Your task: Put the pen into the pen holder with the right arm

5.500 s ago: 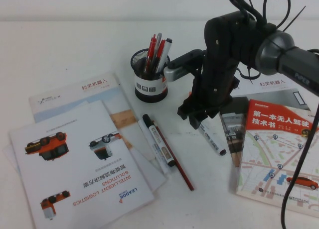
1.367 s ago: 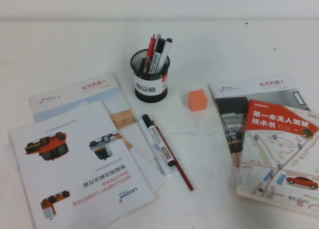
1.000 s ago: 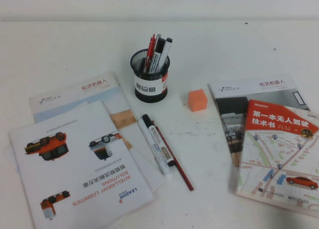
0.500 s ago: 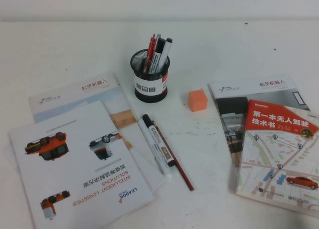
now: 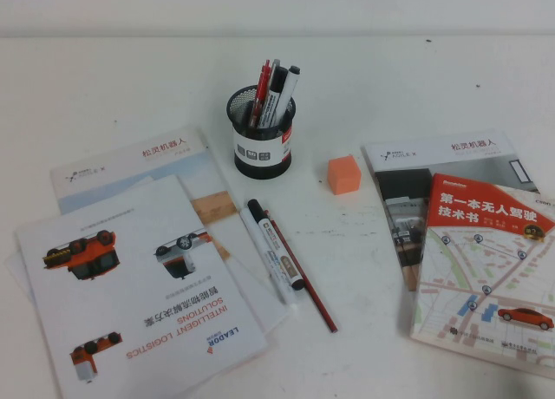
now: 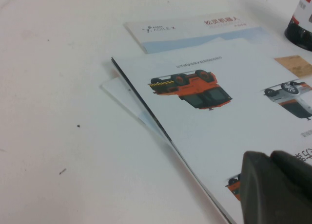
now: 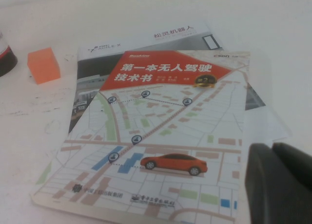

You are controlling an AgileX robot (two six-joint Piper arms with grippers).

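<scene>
The pen holder, a black mesh cup with a white label band, stands at the table's middle back. The pen, white-barrelled with a black cap, stands upright in it among red and grey pens. Neither arm shows in the high view. My left gripper is shut and empty, low in front of the car brochure at the left. My right gripper is shut and empty, low in front of the map-covered book at the right. An edge of the holder shows in the left wrist view and in the right wrist view.
A white marker with a brownish label and a thin dark-red pencil lie in front of the holder. An orange cube sits to its right. Brochures lie at the left, books at the right.
The right arm has left the high view. The pen that lay by the book is off the table and stands in the holder. Nothing has moved in the last second.
</scene>
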